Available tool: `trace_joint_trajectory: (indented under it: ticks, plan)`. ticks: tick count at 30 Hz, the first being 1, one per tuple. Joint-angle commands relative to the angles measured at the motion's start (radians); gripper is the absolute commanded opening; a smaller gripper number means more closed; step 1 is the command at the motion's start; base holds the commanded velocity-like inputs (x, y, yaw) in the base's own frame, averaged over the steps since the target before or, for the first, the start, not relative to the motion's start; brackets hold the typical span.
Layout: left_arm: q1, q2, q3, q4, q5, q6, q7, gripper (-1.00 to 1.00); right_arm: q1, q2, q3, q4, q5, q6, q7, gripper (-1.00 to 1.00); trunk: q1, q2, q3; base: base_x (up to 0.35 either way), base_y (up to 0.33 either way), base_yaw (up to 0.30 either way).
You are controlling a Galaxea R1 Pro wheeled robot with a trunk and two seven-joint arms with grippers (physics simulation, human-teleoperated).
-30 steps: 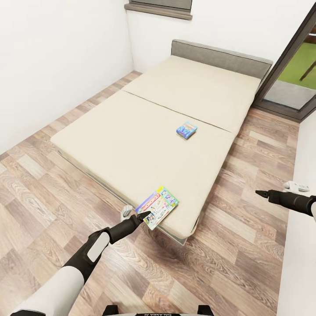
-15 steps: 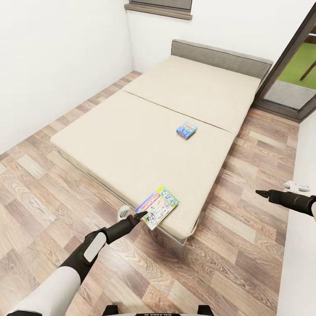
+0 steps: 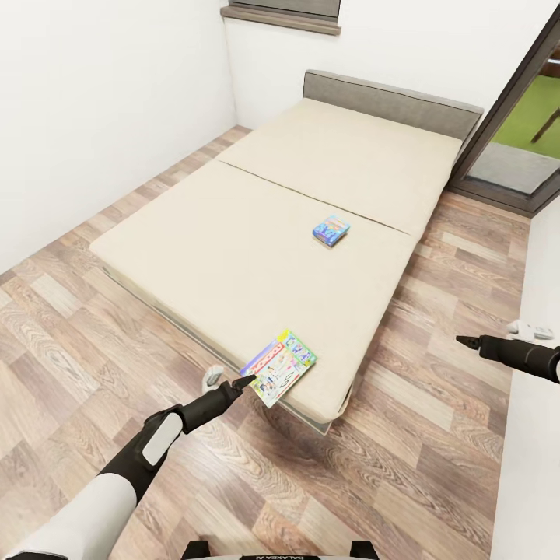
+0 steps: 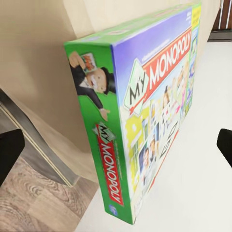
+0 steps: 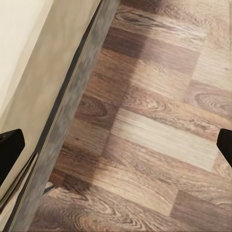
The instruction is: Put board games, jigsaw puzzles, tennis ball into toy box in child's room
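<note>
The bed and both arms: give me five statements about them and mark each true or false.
1. Two game boxes lie on the bed. True: the Monopoly box and a small blue box.
2. The Monopoly box lies by the headboard. False: it sits at the near corner, its end over the edge.
3. The left gripper is clamped on the Monopoly box. False: in the left wrist view its fingers stand apart either side of the box, not touching it.
4. The right gripper hangs over the wooden floor. True.
5. The blue box touches the Monopoly box. False: bare mattress separates them.
</note>
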Motion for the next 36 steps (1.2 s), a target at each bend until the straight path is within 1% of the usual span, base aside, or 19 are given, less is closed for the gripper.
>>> trace_joint_trajectory:
  ticks: [1, 13, 25, 36]
  plan:
    - [0.000, 0.001, -0.004, 0.000, 0.010, 0.007, 0.001, 1.00, -0.001, 0.000, -0.004, 0.000, 0.007, 0.005, 0.009, 1.00, 0.000, 0.000, -0.001, 0.000, 0.000, 0.000]
    - [0.000, 0.001, -0.004, 0.007, 0.010, 0.006, 0.003, 1.00, -0.001, 0.001, -0.011, -0.001, 0.007, 0.005, 0.009, 1.00, 0.000, 0.000, -0.001, 0.000, 0.000, 0.000]
    - [-0.003, 0.000, -0.006, 0.028, 0.009, -0.009, 0.004, 1.00, -0.001, 0.002, -0.012, -0.001, 0.007, 0.005, 0.009, 1.00, 0.000, 0.000, -0.001, 0.000, 0.000, 0.000]
    - [-0.005, 0.000, -0.007, 0.033, 0.011, -0.013, 0.004, 1.00, -0.001, 0.002, -0.012, -0.001, 0.008, 0.005, 0.009, 1.00, 0.000, 0.000, -0.011, 0.000, 0.000, 0.000]
